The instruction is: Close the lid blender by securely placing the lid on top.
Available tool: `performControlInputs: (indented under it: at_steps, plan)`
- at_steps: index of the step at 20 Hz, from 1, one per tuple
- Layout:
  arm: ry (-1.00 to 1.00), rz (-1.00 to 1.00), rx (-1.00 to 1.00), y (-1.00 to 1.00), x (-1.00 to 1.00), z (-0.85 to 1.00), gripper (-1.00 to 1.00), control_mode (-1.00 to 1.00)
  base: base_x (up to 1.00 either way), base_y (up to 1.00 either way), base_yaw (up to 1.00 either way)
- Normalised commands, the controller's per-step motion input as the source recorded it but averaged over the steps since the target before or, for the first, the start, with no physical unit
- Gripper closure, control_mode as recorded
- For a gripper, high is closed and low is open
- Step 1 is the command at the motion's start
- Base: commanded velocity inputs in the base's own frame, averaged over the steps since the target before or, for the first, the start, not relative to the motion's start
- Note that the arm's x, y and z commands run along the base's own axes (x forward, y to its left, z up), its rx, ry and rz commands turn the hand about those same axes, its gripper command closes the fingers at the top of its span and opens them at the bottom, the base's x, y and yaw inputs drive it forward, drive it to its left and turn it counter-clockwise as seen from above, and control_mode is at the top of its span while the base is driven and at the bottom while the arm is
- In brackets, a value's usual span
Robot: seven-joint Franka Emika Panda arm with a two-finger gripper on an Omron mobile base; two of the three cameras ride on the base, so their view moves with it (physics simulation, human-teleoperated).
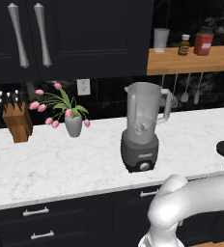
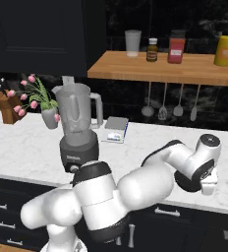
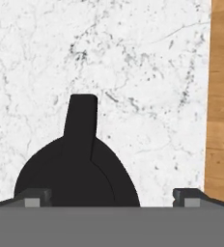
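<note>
1. My gripper (image 3: 109,197) hangs low over the marble counter (image 3: 147,72), pointing down. Its two fingertips stand wide apart with nothing between them, so it is spread and holding nothing.

2. The lid (image 3: 77,176) lies flat on the counter right under the hand. In the hand view it sits off-centre, nearer one fingertip (image 3: 33,198) than the other, and its tab sticks out away from the camera. I cannot tell whether that fingertip touches the disc or only hangs above it.

3. The blender (image 1: 142,128) is my landmark. It stands upright on the counter, jar mouth open, nothing on top. From the right base view, the hand works well off to the right of the blender, at the counter's front edge, with the arm's elbow bent between them.

4. Other things relative to the blender: a vase of tulips (image 1: 70,116) to its left, a knife block (image 1: 17,120) further left, a small flat scale-like object (image 2: 115,130) just behind and right of it, and a wooden shelf (image 2: 175,69) with jars above and to the right.

5. Progress, as I judge it: early. The lid is not yet grasped and the jar is not yet covered.

6. What is left: centre the fingers over the lid or its tab, clamp, lift, carry it leftward to the blender, line it up with the jar mouth and press it down level.
</note>
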Motion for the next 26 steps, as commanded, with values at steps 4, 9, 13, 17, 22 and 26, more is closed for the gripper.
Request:
performControlInputs:
  at_steps: [4,9,13,17,22,26]
  plan:
    - [0.0,0.0,0.01,-0.03,0.12,-0.27,-1.0,-1.0,0.0,0.0,0.0]
    - [0.0,0.0,0.0,-0.06,0.15,-0.2,-1.0,-1.0,0.0,0.0,0.0]
    - [0.0,0.0,0.0,-0.11,0.27,-0.23,-1.0,-1.0,0.0,0.0,0.0]
    - [0.0,0.0,0.0,-0.1,0.47,-0.35,-1.0,-1.0,0.0,0.0,0.0]
    - [0.0,0.0,0.0,-0.23,0.57,-0.41,-1.0,-1.0,0.0,0.0,0.0]
    - [0.03,0.0,0.0,-0.13,0.26,-0.48,-1.0,-1.0,0.0,0.0,0.0]
